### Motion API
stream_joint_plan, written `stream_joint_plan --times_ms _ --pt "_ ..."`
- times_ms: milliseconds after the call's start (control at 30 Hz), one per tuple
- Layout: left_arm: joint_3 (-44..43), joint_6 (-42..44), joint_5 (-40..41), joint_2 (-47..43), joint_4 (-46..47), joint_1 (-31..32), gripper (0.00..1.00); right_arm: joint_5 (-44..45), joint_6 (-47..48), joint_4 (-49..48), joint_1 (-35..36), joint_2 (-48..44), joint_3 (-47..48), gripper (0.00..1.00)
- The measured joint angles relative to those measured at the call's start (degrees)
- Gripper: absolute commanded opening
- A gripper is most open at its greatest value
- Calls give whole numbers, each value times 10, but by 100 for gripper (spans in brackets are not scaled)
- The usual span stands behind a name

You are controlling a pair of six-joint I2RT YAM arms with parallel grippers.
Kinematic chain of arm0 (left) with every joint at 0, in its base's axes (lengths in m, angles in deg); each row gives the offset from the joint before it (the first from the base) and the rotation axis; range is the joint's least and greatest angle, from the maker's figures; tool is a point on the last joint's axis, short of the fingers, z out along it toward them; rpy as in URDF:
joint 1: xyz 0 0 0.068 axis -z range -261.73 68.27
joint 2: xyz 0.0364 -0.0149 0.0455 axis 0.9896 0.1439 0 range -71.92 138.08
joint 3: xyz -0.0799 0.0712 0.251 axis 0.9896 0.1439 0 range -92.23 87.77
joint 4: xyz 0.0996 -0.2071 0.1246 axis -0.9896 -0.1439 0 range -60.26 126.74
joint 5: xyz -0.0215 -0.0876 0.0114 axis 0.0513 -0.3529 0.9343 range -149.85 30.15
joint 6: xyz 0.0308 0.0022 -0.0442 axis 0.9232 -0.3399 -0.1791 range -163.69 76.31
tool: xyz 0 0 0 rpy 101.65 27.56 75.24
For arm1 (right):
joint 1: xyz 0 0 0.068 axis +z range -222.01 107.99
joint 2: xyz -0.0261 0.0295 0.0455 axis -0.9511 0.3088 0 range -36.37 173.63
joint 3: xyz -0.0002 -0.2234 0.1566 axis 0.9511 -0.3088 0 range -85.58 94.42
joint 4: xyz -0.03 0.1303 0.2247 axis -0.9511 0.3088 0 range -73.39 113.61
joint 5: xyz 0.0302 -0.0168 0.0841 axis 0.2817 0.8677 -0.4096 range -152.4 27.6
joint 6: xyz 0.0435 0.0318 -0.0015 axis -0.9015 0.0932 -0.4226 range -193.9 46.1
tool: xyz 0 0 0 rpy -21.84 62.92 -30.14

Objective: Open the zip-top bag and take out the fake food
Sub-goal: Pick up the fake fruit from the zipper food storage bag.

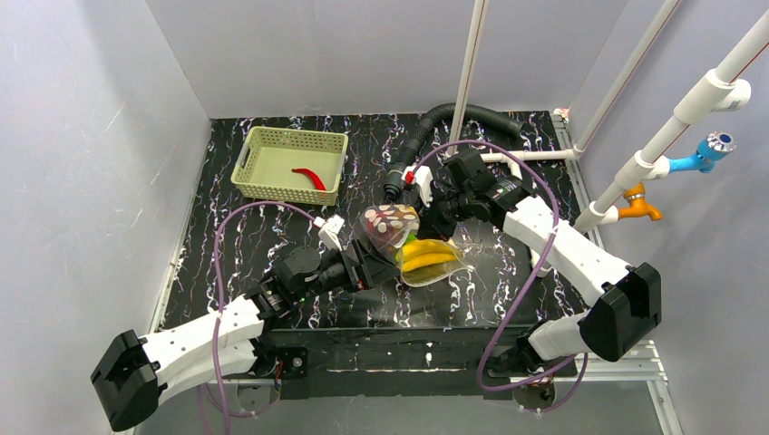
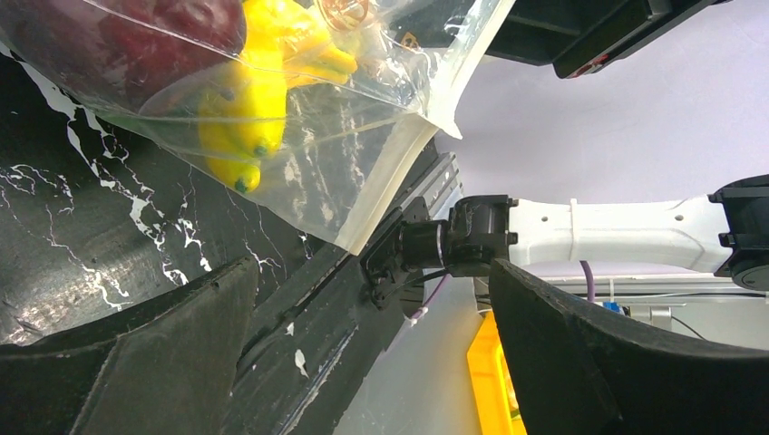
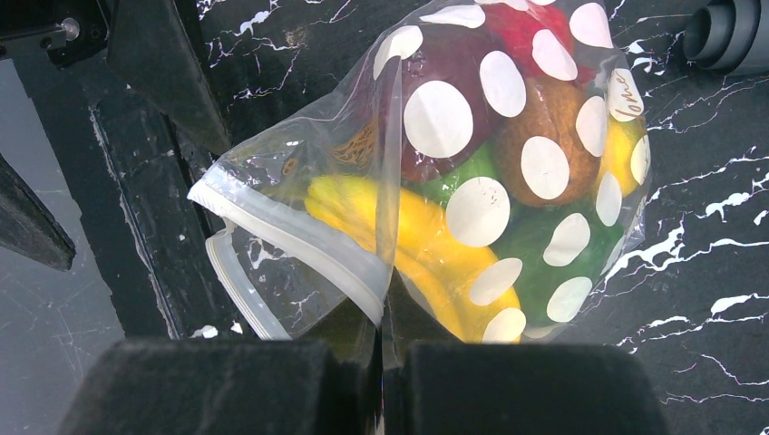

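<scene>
bag: clear spotted bag (image 1: pixel 392 222), middle of the table (image 1: pixel 272 245), a bit nearer the near edge
bag axis: long axis runs diagonally, spotted closed end toward the far edge and left, mouth toward the near edge and right
mouth: zip strip (image 3: pixel 299 240) is parted, the two lips stand apart and the mouth gapes
contents: banana (image 1: pixel 426 256) lies along the bag with one end close to the mouth; dark red piece (image 3: pixel 449 54), brown piece (image 3: pixel 544 113) and green piece (image 3: pixel 530 245) are packed toward the closed end
right gripper (image 3: pixel 381 349): jaws fully closed, pinching one wall of the bag just behind the zip strip, coming in from the far-right side
left gripper (image 1: pixel 385 263): jaws spread wide with nothing between them, just beside the bag on its near-left side, not touching it
bag contact: cannot tell whether its underside rests on the table
basket (image 1: pixel 249 159): pale green, far-left part of the table, well apart from the bag
chili (image 1: pixel 309 178): red, lying inside the basket
</scene>
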Motion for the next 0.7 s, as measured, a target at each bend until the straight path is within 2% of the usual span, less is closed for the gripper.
stream_joint_plan --times_ms 400,700 --pt "1 -9 0 3 25 3 98 -3 0 0 0 4 0 1" --pt "1 -24 -2 39 59 9 98 -4 0 0 0 14 0 1"
